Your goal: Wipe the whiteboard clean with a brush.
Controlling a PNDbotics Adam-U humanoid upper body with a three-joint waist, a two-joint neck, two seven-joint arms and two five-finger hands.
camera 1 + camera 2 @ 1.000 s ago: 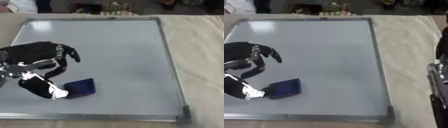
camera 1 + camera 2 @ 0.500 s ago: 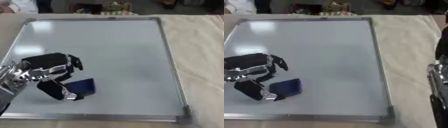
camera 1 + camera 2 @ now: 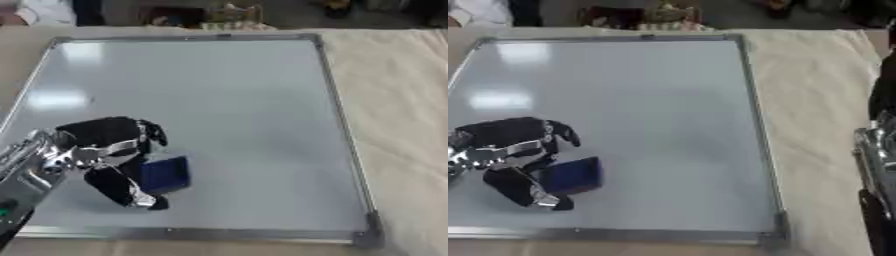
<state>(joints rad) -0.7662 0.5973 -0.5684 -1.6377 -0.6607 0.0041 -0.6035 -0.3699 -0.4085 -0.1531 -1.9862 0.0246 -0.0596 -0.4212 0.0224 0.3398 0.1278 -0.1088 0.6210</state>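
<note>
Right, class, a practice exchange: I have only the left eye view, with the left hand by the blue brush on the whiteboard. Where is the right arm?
Observer: The right arm shows at the right edge of the right eye view, silver and black.
Operator: Is it over the whiteboard?
Observer: No, it is past the frame of the whiteboard, over the cream cloth.
Operator: Anything else on that side?
Observer: The cloth's far right corner shows there, with something dark beyond it.

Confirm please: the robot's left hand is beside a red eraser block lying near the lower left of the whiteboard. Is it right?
Only the colour is wrong. The eraser block is dark blue, not red, as the left eye view shows. The left hand is indeed beside it, fingers curled toward it, near the lower left of the whiteboard.
</note>
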